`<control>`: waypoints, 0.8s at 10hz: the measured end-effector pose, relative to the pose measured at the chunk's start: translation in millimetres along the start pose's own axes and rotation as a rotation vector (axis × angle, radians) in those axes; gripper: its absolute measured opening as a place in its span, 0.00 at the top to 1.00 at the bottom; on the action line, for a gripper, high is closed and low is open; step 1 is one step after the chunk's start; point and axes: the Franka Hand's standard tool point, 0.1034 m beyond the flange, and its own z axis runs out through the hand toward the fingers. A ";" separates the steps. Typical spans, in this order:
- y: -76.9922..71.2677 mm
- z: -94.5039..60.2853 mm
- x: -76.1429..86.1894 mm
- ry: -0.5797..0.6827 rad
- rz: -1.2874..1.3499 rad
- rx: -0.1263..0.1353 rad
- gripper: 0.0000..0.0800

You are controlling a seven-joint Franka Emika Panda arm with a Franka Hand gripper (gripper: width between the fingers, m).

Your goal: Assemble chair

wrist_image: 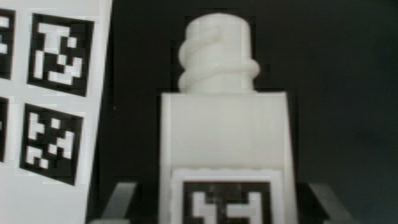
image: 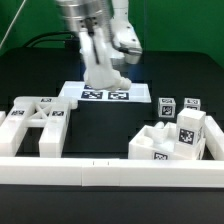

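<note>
Surface (image: 180, 70): black, beneath the claw (image: 105, 78); carries every part.
Border rail (image: 90, 172): well apart from the claw; no bin here, it merely fences the loose parts.
X-braced frame (image: 35, 122): off the claw toward the exterior view's left.
Notched block (image: 175, 138): off the claw toward the exterior view's right.
Marker board (image: 105, 94): near, below the claw; avoid it.
Peg (wrist_image: 217, 110): pinched between the claw's fingers (wrist_image: 118, 205) by its cube end; square it to its socket before you press.

A black table (image: 40, 85) lies evenly lit; behind the table stands a green wall (image: 190, 25), a dark cable (image: 45, 39) at its foot.
</note>
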 end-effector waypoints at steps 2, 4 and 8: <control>-26.0 -16.1 -25.1 0.130 -0.183 -0.044 0.66; -39.5 -14.8 -40.1 0.196 -0.221 -0.020 0.66; -55.2 -16.9 -71.8 0.362 -0.352 -0.001 0.66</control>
